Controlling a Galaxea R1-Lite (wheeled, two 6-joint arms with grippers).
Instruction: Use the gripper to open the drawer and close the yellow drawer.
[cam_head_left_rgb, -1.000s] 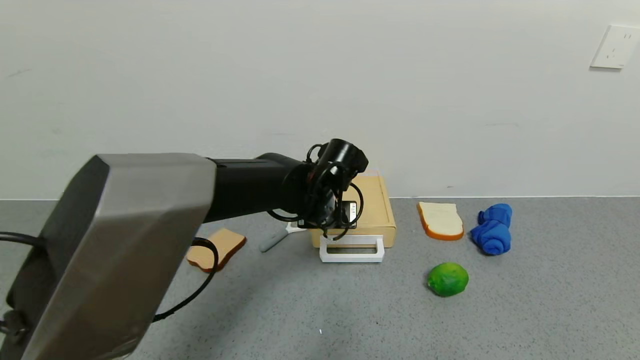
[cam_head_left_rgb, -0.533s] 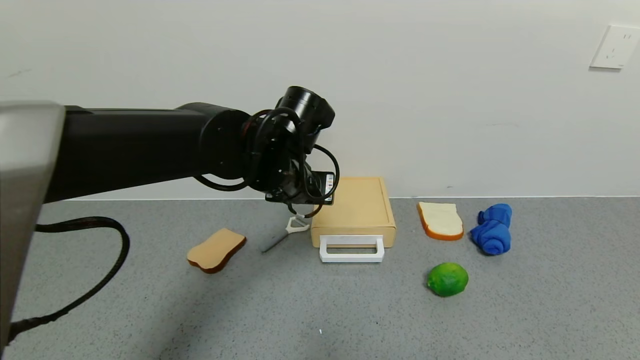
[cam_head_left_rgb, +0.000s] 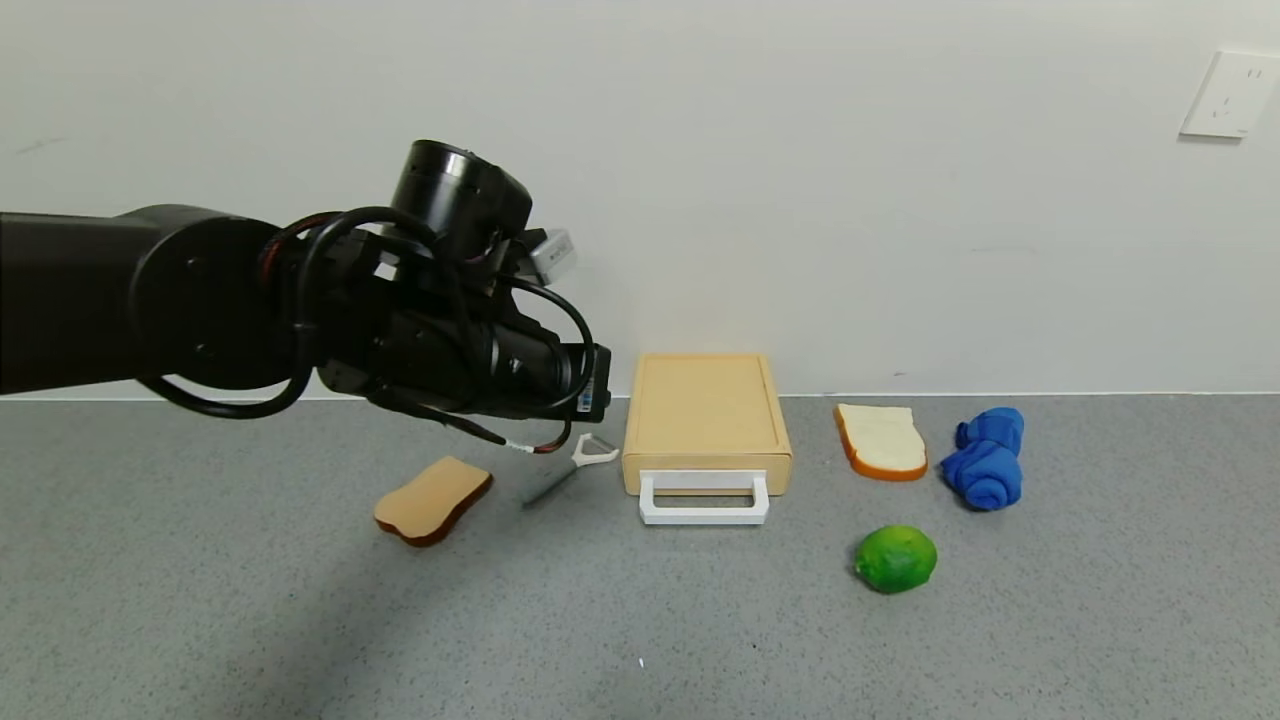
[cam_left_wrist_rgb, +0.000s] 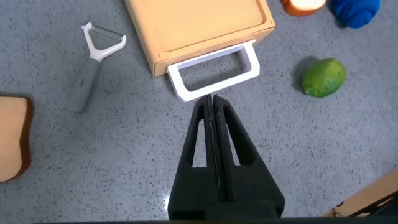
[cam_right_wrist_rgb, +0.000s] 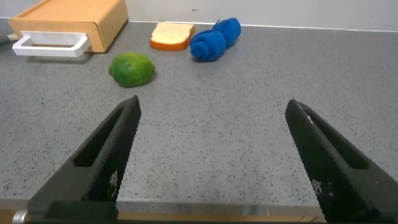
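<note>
The drawer is a flat pale yellow-tan box with a white rectangular loop handle, set against the foot of the wall on the speckled grey table. We see its tray pushed in flush.

From the head camera, our left gripper hangs in the air just beside the drawer's left edge, and its fingertips are lost behind looped black cables and the wrist. The left wrist camera shows them clearly: two black tapered fingers pressed together, raised well above the height of the handle without touching it.

Our right gripper never shows from the head; its own camera shows matte black fingers spread wide, low over the table, well apart from the drawer.

A grey-handled peeler lies left of the drawer, a knobbly green lime to its front right.
</note>
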